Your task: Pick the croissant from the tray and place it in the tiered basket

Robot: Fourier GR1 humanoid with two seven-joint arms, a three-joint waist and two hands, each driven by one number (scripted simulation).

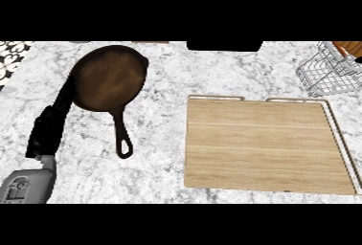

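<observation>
Fingers of the left hand [48, 128] lie straight along the pan's [107, 76] left rim, holding nothing. No croissant shows on the flat, pale wooden tray [265, 148]. White wire basket [329, 72] sits at the far right; something orange-brown peeks behind it. Dark round pan rests on speckled marble counter [163, 143].

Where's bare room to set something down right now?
The light wooden tray shows a bare top. Marble counter lies free between the tray and the dark cast-iron skillet. Crowded: far right by the white wire basket, and left where the left hand lies.
</observation>
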